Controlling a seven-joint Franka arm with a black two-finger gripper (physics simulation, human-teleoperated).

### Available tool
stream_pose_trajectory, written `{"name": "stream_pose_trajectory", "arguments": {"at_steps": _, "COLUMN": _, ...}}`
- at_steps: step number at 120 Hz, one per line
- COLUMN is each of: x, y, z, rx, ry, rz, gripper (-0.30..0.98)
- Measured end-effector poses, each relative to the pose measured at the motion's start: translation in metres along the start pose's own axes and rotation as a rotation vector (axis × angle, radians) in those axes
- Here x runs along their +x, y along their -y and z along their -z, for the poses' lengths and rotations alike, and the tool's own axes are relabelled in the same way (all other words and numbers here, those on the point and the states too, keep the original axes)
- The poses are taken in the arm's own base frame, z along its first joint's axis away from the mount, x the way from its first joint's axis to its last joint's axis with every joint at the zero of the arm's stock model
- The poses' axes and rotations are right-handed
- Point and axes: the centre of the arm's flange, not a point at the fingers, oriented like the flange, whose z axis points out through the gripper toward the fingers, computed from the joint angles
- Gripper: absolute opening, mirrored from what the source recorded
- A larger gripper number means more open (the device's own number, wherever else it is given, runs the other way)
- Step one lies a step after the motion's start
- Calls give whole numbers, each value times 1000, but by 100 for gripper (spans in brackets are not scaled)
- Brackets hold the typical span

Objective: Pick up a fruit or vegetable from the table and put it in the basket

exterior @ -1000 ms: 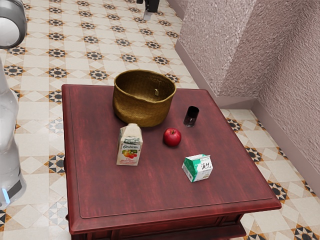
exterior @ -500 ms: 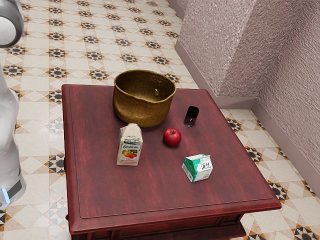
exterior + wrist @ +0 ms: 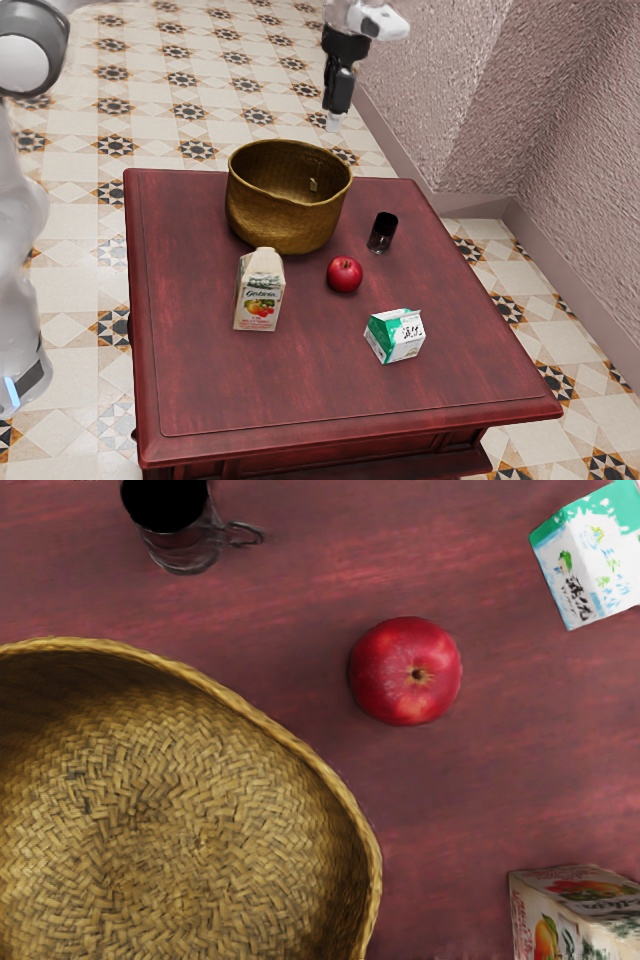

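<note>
Exterior view: the round, golden-brown woven basket [image 3: 285,222] stands upright on the dark red wooden table [image 3: 200,385], and the black end effector [image 3: 334,122] hangs in the air higher than the basket's rim, tilted slightly from vertical. Whether it is open or closed, I cannot tell.

The shiny red, round apple [image 3: 344,274] rests on the table outside the basket — near it, toward the exterior view's right and the camera. A small, dark, clear-sided glass mug [image 3: 382,233] stands to the basket's right in the exterior view, apart from its wall. The cream-coloured cardboard carton with fruit printed on it [image 3: 259,292] is upright, close to the basket on the camera's side. Well apart from the basket, farther out than the apple, sits the squat white-and-green cardboard carton [image 3: 396,336].

In the wrist view, the basket's woven bottom lies in sight, with bare table between its rim and the apple — they do not touch. The apple's stem hollow faces the camera. The mug's thin handle shows too, on the side away from the basket.
</note>
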Motion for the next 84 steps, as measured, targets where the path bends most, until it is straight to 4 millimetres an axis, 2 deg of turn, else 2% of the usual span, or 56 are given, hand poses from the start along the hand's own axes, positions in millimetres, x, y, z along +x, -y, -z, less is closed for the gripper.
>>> {"name": "stream_pose_trajectory", "arguments": {"at_steps": 5, "x": -2, "y": -12, "z": -18, "rx": -8, "ry": 0, "rz": -33, "gripper": 66}}
{"name": "stream_pose_trajectory", "arguments": {"at_steps": 15, "x": 5, "y": -19, "z": -50, "rx": 2, "ry": -8, "rz": -56, "gripper": 66}}
{"name": "stream_pose_trajectory", "arguments": {"at_steps": 26, "x": 17, "y": -32, "z": -68, "rx": 19, "ry": -41, "rz": -85, "gripper": 66}}
{"name": "stream_pose_trajectory", "arguments": {"at_steps": 35, "x": 34, "y": -46, "z": -87, "rx": 35, "ry": -49, "rz": -113, "gripper": 66}}
{"name": "stream_pose_trajectory", "arguments": {"at_steps": 48, "x": 57, "y": -74, "z": -109, "rx": 50, "ry": -66, "rz": -164, "gripper": 66}}
{"name": "stream_pose_trajectory", "arguments": {"at_steps": 54, "x": 65, "y": -81, "z": -128, "rx": 52, "ry": -48, "rz": -177, "gripper": 66}}
{"name": "stream_pose_trajectory", "arguments": {"at_steps": 64, "x": 71, "y": -84, "z": -159, "rx": 53, "ry": -10, "rz": -179, "gripper": 66}}
{"name": "stream_pose_trajectory", "arguments": {"at_steps": 84, "x": 75, "y": -78, "z": -193, "rx": 57, "ry": 31, "rz": -167, "gripper": 66}}
